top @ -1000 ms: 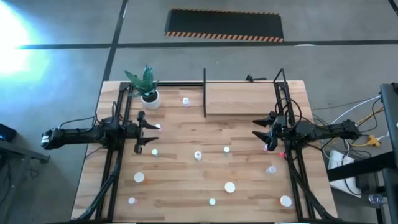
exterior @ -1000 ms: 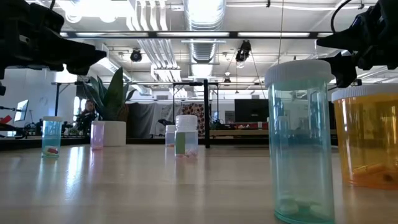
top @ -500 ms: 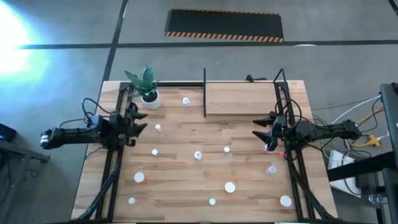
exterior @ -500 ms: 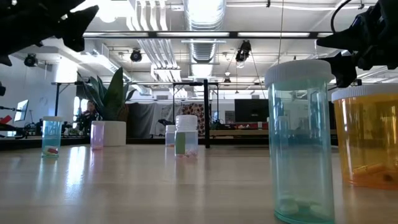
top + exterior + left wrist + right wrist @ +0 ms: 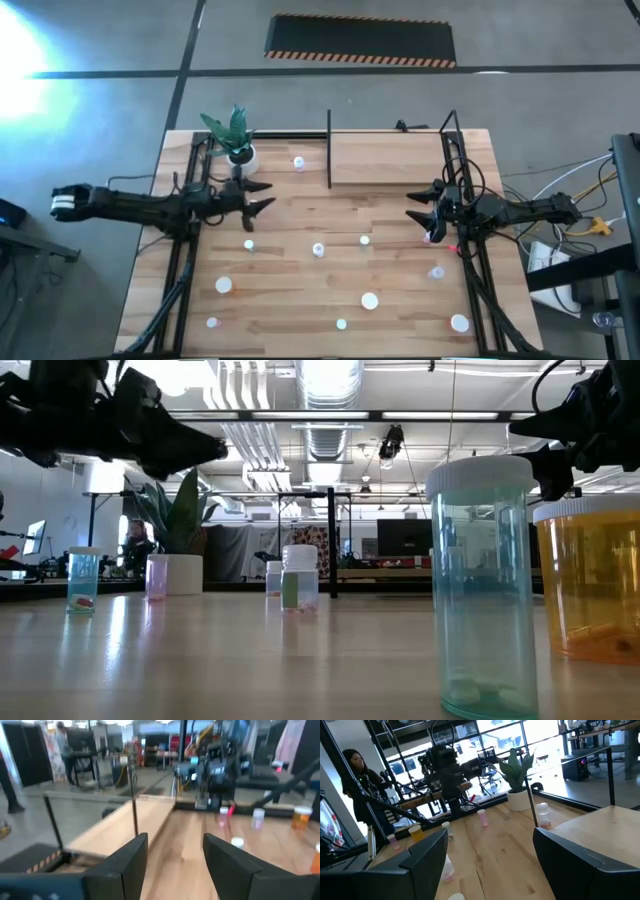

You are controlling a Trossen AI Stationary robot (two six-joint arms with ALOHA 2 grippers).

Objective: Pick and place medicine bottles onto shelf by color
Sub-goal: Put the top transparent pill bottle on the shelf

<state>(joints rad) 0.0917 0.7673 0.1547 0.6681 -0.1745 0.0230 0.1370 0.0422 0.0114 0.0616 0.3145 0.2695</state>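
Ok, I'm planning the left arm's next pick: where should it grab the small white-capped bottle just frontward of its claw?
Probably the round body just under the cap, coming straight down. The bottle stands upright with bare table around it, so the open left claw can straddle it from any side.

Low view: green-tinted bottle (image 5: pixel 480 585) is standing nearest the camera, white cap on, small tablets lying at its base. Orange bottle (image 5: pixel 592 580) is standing just beside it, partly cut off. Farther back, a white bottle (image 5: pixel 299 577), a pink bottle (image 5: pixel 156 576) and a small green bottle (image 5: pixel 82 579) are standing upright. Left gripper (image 5: pixel 190 450) is hanging above the tabletop (image 5: pixel 250 660).
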